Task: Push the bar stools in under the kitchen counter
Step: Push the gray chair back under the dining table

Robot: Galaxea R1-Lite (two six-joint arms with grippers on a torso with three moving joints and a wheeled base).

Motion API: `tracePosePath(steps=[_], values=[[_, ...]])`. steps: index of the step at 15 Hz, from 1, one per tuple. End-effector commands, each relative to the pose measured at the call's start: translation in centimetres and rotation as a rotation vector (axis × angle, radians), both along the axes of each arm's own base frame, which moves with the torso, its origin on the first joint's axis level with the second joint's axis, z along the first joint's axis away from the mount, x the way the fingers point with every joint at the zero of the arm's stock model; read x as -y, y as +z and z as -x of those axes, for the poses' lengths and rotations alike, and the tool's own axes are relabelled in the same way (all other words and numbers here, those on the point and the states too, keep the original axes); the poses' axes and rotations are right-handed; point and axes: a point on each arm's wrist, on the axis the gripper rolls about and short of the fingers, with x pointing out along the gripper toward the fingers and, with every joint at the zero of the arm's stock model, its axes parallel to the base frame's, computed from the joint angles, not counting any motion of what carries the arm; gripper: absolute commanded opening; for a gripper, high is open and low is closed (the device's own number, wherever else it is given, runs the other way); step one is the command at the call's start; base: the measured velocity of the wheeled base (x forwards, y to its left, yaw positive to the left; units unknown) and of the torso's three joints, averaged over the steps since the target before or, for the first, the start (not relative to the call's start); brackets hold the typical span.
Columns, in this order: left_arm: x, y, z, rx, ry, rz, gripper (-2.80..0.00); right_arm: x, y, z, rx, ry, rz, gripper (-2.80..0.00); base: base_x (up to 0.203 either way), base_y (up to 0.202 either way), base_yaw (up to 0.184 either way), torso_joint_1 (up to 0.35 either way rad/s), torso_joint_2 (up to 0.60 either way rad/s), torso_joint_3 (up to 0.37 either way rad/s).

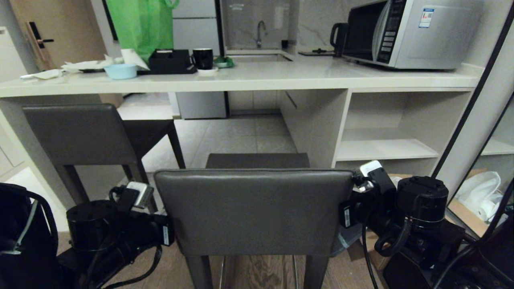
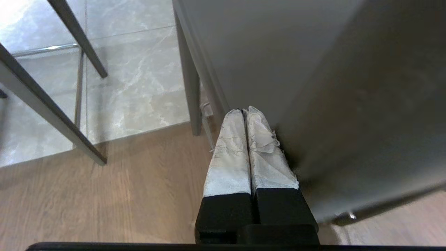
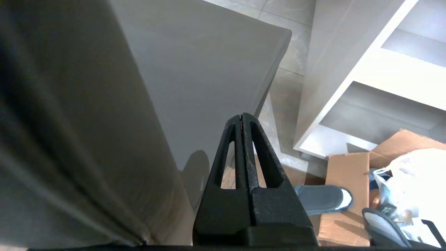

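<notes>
Closed left hand (image 2: pixel 244 113) and closed right hand (image 3: pixel 242 116) flank the near dark grey leather-like bar stool (image 1: pixel 253 212), short of the pale cream stone-look table (image 1: pixel 281 78).

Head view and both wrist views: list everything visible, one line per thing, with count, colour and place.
Dark grey leather-like bar stools: two; near one centre foreground, far one left, seat under counter.
Pale cream stone-look kitchen counter: one, across the back.
Silver microwave: one, counter right.
Black kettle: one, left of microwave.
Black mug: one, counter centre-left.
Light blue bowl: one, counter left.
Green bag: one, behind bowl.
Brown cardboard box: one, floor right.
Grey slippers: two, by box.
Left end effector: white-wrapped, shut, beside near stool's backrest.
Right end effector: black, shut, at its other side.
</notes>
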Motion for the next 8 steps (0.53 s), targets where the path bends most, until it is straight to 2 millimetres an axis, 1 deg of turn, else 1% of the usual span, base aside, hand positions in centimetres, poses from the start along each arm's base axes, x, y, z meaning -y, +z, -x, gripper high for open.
tracePosePath(steps=[1, 4, 8], values=[[0.6, -0.6, -0.8, -0.003, 0.004, -0.005, -2.80, -0.1, -0.4, -0.1, -0.010, 0.003, 0.011, -2.80, 0.000, 0.000, 0.000, 0.000, 0.00, 0.000], [0.5, -0.9, -0.6, -0.018, 0.005, -0.012, -2.80, -0.2, -0.6, -0.2, -0.014, 0.009, 0.014, -2.80, 0.000, 0.000, 0.000, 0.000, 0.00, 0.000], [0.5, -1.1, -0.3, -0.031, 0.007, -0.017, -2.80, -1.1, -0.7, -0.5, -0.007, 0.028, 0.011, -2.80, 0.000, 0.000, 0.000, 0.000, 0.00, 0.000]])
